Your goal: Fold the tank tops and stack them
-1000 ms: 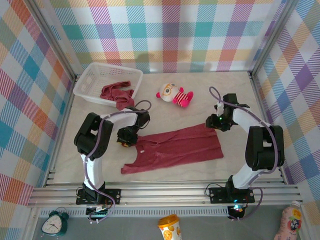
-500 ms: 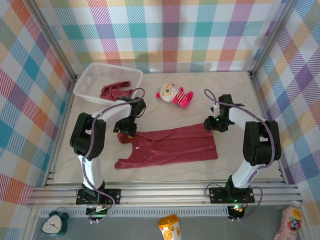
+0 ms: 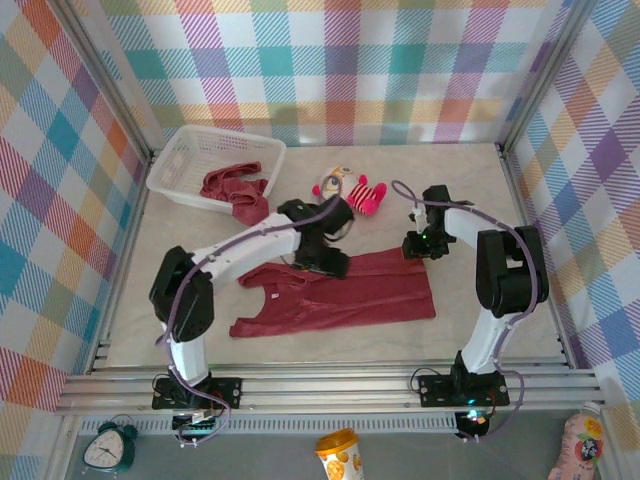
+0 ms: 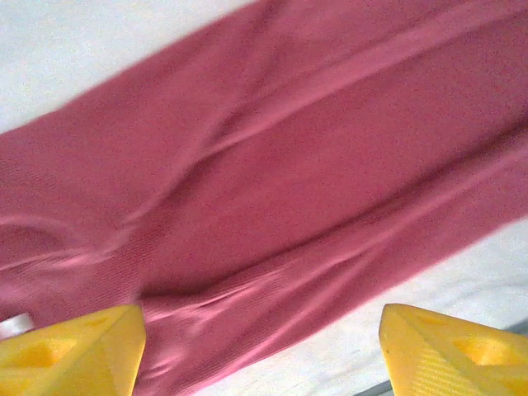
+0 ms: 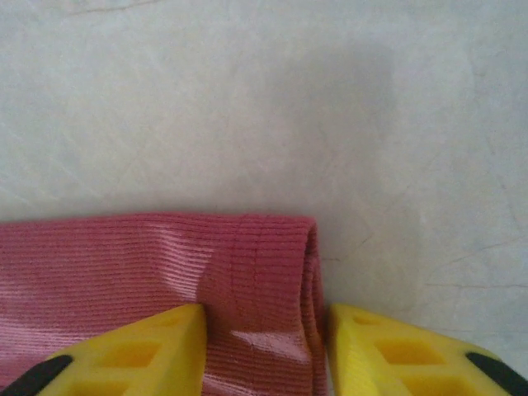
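Note:
One maroon tank top (image 3: 340, 295) lies spread lengthwise on the table, its neck end to the left. My left gripper (image 3: 325, 262) hovers over the top's far edge near the middle. In the left wrist view my left gripper (image 4: 262, 318) stands open, with the tank top (image 4: 313, 148) lying under it and nothing between the fingers. My right gripper (image 3: 418, 250) is at the top's far right corner. In the right wrist view my right gripper (image 5: 266, 318) is partly open and straddles the folded corner of the tank top (image 5: 124, 264), both fingers (image 5: 157, 346) against the cloth. A second tank top (image 3: 232, 188) lies crumpled in the basket.
A white basket (image 3: 170, 165) stands at the back left. A striped plush doll (image 3: 352, 190) lies just behind the left gripper. Bare table shows to the right of the top and along the front edge.
My left gripper opened and swung right, from the neck end to over the top's middle. The top slid left and looks narrower. My right gripper's jaws narrowed around the corner.

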You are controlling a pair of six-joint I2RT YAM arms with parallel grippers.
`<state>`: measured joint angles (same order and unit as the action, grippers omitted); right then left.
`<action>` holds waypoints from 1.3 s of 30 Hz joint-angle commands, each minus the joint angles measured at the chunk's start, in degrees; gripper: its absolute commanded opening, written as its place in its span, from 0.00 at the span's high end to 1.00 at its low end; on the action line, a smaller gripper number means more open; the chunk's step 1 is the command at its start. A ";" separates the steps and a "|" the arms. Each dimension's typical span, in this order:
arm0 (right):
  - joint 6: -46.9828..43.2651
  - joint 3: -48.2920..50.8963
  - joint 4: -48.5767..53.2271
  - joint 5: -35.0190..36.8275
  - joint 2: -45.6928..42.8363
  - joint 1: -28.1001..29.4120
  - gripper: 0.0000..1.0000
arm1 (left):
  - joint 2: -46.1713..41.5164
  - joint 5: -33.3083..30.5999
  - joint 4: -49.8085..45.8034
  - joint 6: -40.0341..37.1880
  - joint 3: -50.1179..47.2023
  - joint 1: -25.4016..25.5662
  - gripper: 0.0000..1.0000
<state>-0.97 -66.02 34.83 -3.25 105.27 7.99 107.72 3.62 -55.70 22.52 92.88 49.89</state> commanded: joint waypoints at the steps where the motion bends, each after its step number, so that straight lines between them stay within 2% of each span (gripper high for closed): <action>1: -1.07 -1.04 2.21 -1.50 1.77 0.93 0.66 | 5.12 3.92 6.17 1.33 3.76 4.25 0.26; 6: -0.70 -1.42 3.78 -4.35 1.37 0.71 0.83 | 11.89 5.82 9.78 -3.70 11.29 10.41 0.26; 10: -0.66 -2.59 4.77 -9.41 2.07 -0.45 0.87 | 17.40 7.45 10.22 -6.55 17.87 13.78 0.25; 15: -1.05 -3.94 5.45 -12.48 2.86 -1.35 0.89 | 24.95 4.72 7.41 -9.47 26.36 17.61 0.25; 20: -1.40 -3.53 5.44 -13.10 2.74 -3.15 0.89 | 32.03 3.50 6.60 -10.00 33.72 18.66 0.25; 26: -1.40 -4.02 5.16 -13.61 2.68 -4.36 0.89 | 37.77 -2.35 4.98 -10.12 40.21 20.11 0.25; 32: -1.13 -2.96 4.40 -12.60 2.51 -4.60 0.89 | 40.54 -9.59 2.19 -8.86 41.37 20.68 0.29; 39: -1.10 -2.54 4.53 -11.53 1.62 -4.90 0.90 | 42.28 -12.37 0.11 -10.82 41.93 21.28 0.47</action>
<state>-1.37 -68.58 38.65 -14.81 107.77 3.42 147.09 -6.13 -51.07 12.71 133.40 70.30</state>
